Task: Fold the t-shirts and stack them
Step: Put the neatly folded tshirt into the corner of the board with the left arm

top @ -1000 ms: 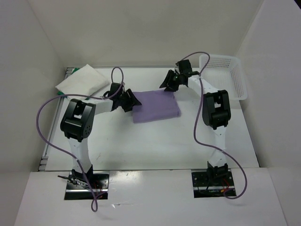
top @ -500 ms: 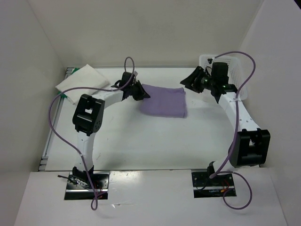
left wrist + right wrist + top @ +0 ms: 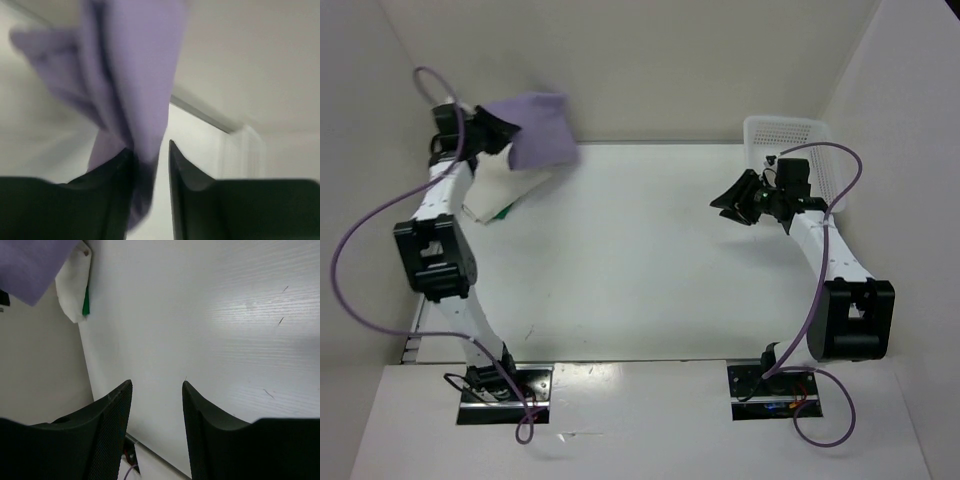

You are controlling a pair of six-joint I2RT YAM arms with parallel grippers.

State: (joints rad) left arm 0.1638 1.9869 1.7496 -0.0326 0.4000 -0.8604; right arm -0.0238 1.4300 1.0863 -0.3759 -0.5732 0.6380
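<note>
Between pale walls, white table (few scuffs)

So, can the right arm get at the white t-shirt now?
Probably not: the white t-shirt lies in the far left corner, well away from the right gripper, and the left gripper holds the purple t-shirt over it.

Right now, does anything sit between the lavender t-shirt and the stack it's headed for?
Nothing visible: the lavender t-shirt hangs from the left end effector over the white t-shirt, which lies on the green one.

Overhead rear; wrist views probably close.
</note>
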